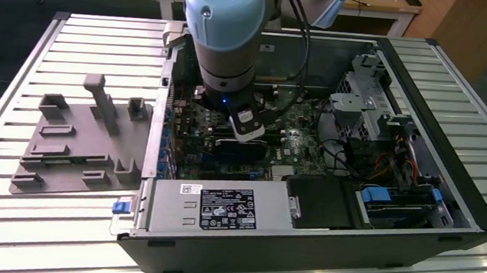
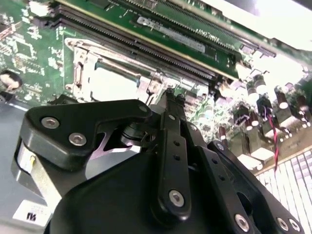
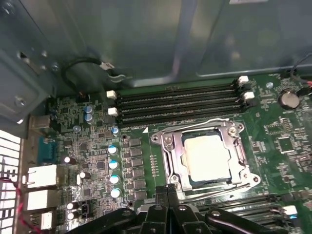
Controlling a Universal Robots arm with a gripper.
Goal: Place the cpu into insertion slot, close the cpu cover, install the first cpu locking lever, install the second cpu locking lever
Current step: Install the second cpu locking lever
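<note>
Pressed together with nothing between them, the fingers of the gripper (image 3: 168, 192) are seen in both wrist views (image 2: 173, 97), their tips held just beside the silvery rim of the insertion slot (image 3: 207, 155). The cpu (image 3: 204, 157) is seated flat in that socket, its pale metal top showing through the window of the cpu cover (image 3: 171, 161), which is laid down around it. In the first wrist view, thin wire levers (image 3: 214, 187) are seen along the frame's edges; whether they are latched cannot be told.

In the exterior view, the arm (image 1: 225, 37) is lowered into the open computer case (image 1: 421, 92), and the socket is hidden behind the wrist. Long black memory slots (image 3: 178, 100) are ranged alongside the socket, a row of small capacitors (image 3: 113, 165) is placed near it, and a coin cell (image 3: 288, 99) is set on the green board (image 3: 273, 141). At nine o'clock from the case in the exterior view, a grey fixture tray (image 1: 68, 155) is laid on the slatted table (image 1: 10, 222), well apart from the gripper. At six o'clock from the arm, a labelled power supply (image 1: 220, 209) is mounted.
</note>
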